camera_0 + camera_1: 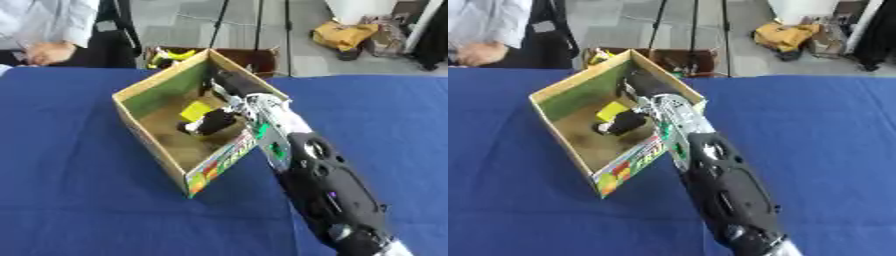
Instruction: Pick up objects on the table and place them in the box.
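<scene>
Blue cloth covers the desk [79, 200], and on it stands one cardboard box [144, 131], open at the top, with a green inner wall and a colourful printed side toward the robot. One arm comes in from the lower right and reaches over the near rim, so that the right hand [216, 120] is down inside the box. Beside it lies one yellow object [196, 110] on the box floor, touching or nearly touching the hand; the fingers are already open, though the hand is dark and partly hidden. The step seems to be the placing one. I judge that the next move needs the hand lifted straight up, clear of the rim. No other loose object shows on the cloth, and the left hand is not seen
</scene>
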You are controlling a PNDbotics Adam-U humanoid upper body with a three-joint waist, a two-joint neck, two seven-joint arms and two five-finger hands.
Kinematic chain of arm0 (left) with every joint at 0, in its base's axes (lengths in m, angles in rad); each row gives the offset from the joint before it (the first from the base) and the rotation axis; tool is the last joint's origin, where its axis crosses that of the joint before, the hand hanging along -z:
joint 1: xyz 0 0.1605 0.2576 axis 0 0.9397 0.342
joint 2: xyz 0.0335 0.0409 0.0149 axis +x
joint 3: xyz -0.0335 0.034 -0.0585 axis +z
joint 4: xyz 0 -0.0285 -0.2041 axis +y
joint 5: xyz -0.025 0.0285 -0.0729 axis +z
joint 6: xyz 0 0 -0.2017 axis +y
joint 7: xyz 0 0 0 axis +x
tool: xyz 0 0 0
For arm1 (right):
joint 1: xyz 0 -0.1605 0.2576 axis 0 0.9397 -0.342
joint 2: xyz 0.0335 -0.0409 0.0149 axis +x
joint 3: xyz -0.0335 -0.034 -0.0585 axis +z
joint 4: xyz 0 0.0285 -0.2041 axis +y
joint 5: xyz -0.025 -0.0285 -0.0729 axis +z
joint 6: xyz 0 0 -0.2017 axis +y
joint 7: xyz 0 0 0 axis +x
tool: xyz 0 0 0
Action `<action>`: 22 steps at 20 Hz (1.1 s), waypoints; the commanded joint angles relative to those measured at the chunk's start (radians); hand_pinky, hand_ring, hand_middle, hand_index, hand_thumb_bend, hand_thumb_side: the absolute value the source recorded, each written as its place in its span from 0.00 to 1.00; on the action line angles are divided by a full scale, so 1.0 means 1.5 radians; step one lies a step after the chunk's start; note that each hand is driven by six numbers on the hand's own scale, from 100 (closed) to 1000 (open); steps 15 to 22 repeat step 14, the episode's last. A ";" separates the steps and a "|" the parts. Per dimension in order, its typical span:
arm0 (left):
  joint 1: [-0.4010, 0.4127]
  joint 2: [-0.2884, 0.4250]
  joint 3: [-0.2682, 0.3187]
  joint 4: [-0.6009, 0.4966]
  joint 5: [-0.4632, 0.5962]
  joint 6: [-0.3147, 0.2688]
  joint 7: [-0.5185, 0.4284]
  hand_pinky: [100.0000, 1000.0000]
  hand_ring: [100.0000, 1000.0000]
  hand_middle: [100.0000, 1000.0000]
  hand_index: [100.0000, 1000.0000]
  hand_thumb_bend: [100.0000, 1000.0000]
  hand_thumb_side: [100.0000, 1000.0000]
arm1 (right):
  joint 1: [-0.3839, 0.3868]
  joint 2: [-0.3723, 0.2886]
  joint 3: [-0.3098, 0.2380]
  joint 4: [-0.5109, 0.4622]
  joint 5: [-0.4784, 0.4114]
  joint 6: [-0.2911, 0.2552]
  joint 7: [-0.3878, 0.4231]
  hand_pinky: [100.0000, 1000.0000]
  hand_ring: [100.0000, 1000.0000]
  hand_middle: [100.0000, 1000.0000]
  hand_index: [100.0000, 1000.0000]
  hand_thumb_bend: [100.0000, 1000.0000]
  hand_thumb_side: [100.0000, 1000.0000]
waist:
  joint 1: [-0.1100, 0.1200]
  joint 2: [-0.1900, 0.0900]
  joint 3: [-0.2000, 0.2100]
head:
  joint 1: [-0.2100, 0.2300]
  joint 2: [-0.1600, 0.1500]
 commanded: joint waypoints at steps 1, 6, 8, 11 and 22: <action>0.000 0.012 0.003 -0.013 0.003 0.001 0.001 0.19 0.42 0.51 0.87 0.26 0.95 | -0.017 -0.012 -0.005 -0.024 -0.006 -0.003 -0.001 0.84 0.95 0.74 0.73 0.52 0.55 | 0.005 -0.022 -0.001 | 0.001 -0.005; 0.002 0.012 0.003 -0.013 0.004 0.002 0.001 0.19 0.42 0.51 0.87 0.26 0.95 | -0.018 -0.016 -0.007 -0.038 -0.023 -0.003 -0.027 0.85 0.96 0.73 0.74 0.52 0.60 | 0.005 -0.027 -0.001 | 0.002 -0.005; 0.003 0.013 0.003 -0.013 0.004 0.002 0.001 0.19 0.42 0.51 0.87 0.26 0.95 | -0.019 -0.022 -0.006 -0.052 -0.038 -0.006 -0.037 0.85 0.96 0.73 0.74 0.51 0.61 | 0.006 -0.028 -0.002 | 0.003 -0.003; 0.004 0.013 0.004 -0.013 0.004 0.002 0.002 0.19 0.42 0.51 0.87 0.26 0.95 | -0.016 -0.034 -0.005 -0.086 -0.065 -0.009 -0.055 0.84 0.96 0.71 0.78 0.48 0.63 | 0.008 -0.030 -0.007 | 0.006 -0.001; 0.005 0.013 0.006 -0.013 0.003 0.002 0.004 0.19 0.42 0.51 0.87 0.26 0.95 | -0.013 -0.049 -0.003 -0.130 -0.094 -0.028 -0.079 0.83 0.95 0.72 0.86 0.45 0.66 | 0.010 -0.032 -0.012 | 0.013 0.001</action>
